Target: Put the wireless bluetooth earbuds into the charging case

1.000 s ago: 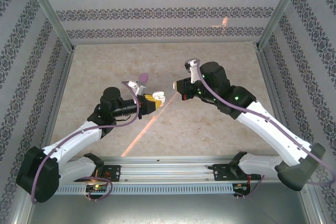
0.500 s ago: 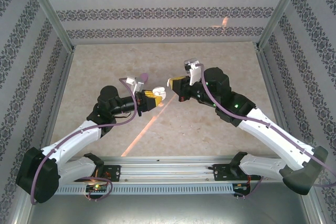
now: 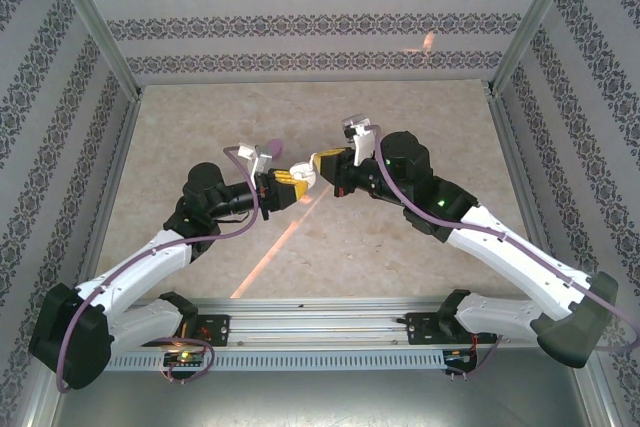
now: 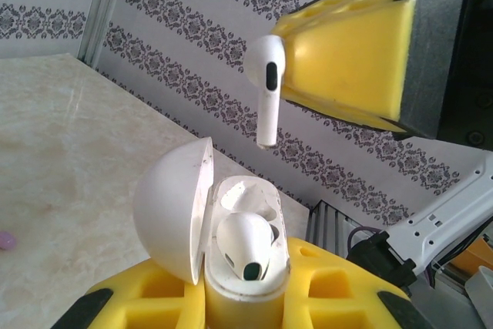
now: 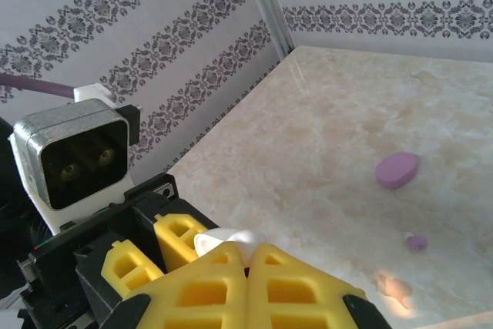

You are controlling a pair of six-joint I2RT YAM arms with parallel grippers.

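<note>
Left wrist view: left gripper (image 3: 286, 185) pinching open white charging case (image 4: 179, 207), seated earbud (image 4: 245, 240) inside. Right gripper (image 5: 246, 258) clamped on second earbud (image 4: 266, 86), stem down, hovering just above case, not touching.

- The top external camera sits high above and behind the arm bases. From well back it looks down and forward over the whole counter (image 3: 190, 127) to the far wall (image 3: 320, 22).
- The left wrist camera rides just behind the left jaws, very close to the charging case (image 4: 231, 244), and faces up toward a side wall (image 4: 192, 28).
- The right wrist camera looks closely over the right jaws, toward the left wrist camera (image 5: 73, 156) and the counter beyond.
- All three views share the spot above mid-counter where both jaws face each other near the earbud (image 4: 266, 86).
</note>
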